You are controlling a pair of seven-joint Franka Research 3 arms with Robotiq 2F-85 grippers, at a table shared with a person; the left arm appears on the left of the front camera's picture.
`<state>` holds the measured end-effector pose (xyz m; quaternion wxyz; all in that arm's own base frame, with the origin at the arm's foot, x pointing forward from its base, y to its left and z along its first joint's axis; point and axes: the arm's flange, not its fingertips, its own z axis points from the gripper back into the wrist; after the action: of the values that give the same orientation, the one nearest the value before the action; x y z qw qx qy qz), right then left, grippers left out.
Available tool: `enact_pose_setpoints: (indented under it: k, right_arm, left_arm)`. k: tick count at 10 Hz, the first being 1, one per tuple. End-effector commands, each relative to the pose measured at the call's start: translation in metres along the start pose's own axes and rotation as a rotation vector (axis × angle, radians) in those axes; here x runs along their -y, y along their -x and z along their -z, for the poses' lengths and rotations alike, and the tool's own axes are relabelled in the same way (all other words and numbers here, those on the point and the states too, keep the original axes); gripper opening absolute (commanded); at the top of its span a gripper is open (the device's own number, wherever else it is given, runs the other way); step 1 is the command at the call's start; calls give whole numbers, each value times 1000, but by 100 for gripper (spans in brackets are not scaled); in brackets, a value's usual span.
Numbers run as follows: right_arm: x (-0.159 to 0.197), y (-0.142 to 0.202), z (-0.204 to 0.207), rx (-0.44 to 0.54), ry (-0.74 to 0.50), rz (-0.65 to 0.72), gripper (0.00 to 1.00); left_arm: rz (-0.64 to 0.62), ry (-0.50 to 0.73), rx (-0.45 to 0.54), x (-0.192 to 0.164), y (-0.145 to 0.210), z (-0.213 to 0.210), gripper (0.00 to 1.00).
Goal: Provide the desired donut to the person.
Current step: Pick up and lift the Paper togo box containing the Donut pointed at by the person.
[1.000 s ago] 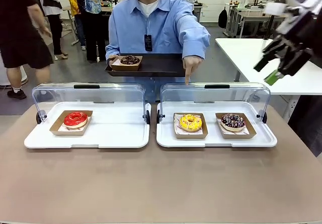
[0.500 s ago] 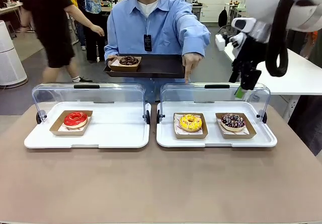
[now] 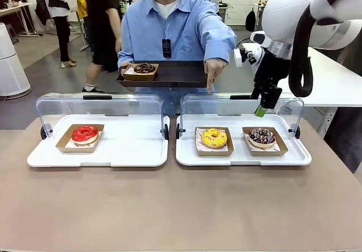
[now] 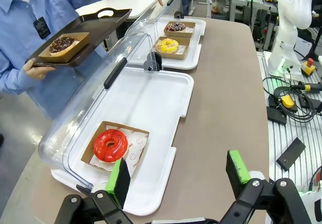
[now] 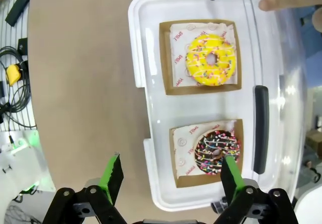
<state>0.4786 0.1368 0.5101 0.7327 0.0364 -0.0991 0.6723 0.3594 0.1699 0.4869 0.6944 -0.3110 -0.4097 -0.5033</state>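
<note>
My right jaws stand wide apart and hold nothing; in the front view they hang from my right arm (image 3: 294, 20) just in front of the raised clear lid (image 3: 243, 107) of the right white case (image 3: 186, 156), with one green pad (image 3: 259, 111) showing low (from my right wrist I look straight down into that case, pads spread over its outer end). Two donuts lie in it, each on its own brown paper tray; the yellow donut (image 3: 214, 137) sits toward the table's middle, and the chocolate sprinkled donut (image 3: 262, 135) sits toward the outer end, close under one of my pads in the wrist view. The person (image 3: 175, 25) stands at the far side of the table (image 3: 181, 206); one hand (image 3: 214, 71) points a finger down over the lid, above the yellow donut; the other hand (image 4: 34, 67) holds a black tray (image 3: 181, 73) bearing a chocolate donut (image 3: 145, 68). My left jaws are likewise wide apart and empty, hovering above the table's near edge beside the left case (image 4: 166, 98); there the red donut (image 4: 110, 145) sits alone under an open lid.
</note>
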Motion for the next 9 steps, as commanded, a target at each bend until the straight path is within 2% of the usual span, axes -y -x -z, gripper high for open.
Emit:
enact_pose_setpoints:
  k: [1,7,9]
  right_arm:
    - [0,3,-3,-3,-2,-10,100]
    - [1,2,-3,2,4,3,100]
    - [-4,-41,17,-49,8,-24,100]
  left_arm:
    - [4,-6,26,1,0,0,100]
    - [4,-6,26,1,0,0,100]
    - [4,-6,26,1,0,0,100]
